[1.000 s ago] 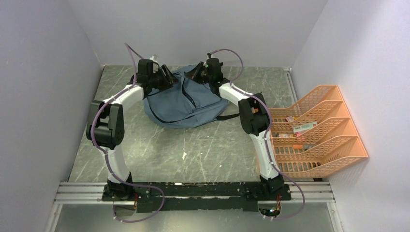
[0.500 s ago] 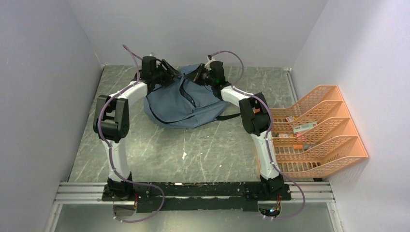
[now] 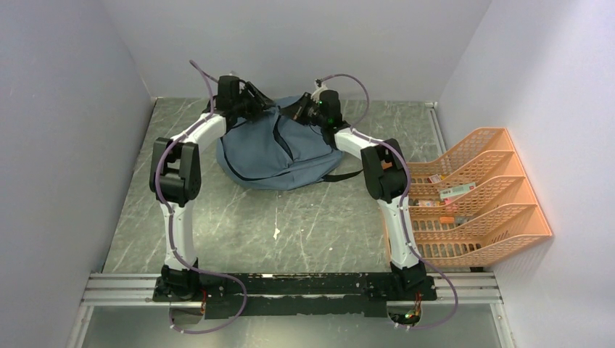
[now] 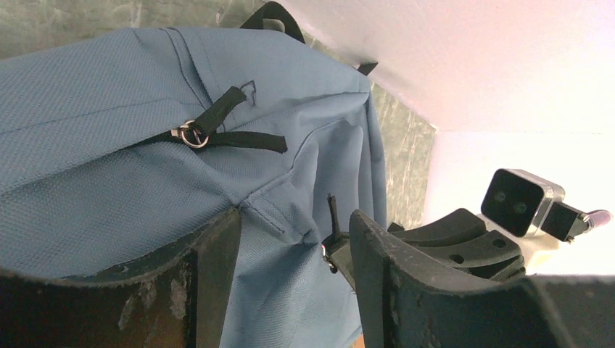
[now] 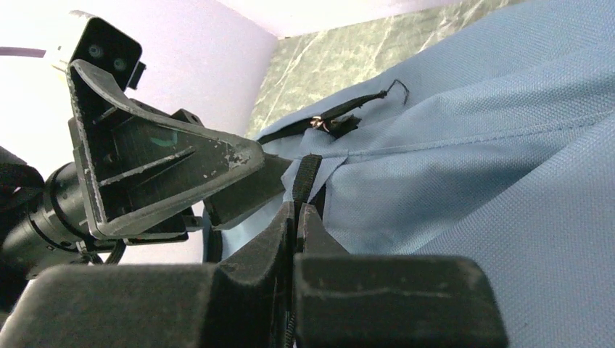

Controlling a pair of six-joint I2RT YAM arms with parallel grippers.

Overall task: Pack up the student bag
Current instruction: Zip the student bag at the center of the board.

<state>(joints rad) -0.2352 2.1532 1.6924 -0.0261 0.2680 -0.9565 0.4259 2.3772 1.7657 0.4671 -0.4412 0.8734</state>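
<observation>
Top external view: student bag (image 3: 279, 148) lies at the far middle of the table (image 3: 290, 217).
Right hand (image 5: 295, 210): closed on a black tab (image 5: 306, 177); it should hold the fabric tight.
Left hand (image 4: 290, 290): half wide, holding nothing; best to close on the zipper pull (image 4: 332, 217) only, not cloth.

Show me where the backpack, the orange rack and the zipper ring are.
backpack (image 3: 279, 156): top view, blue front panel.
rack (image 3: 486, 250): top view, nearest mesh wall.
zipper ring (image 4: 191, 135): left wrist view, the metal ring joining the black pulls.
</observation>
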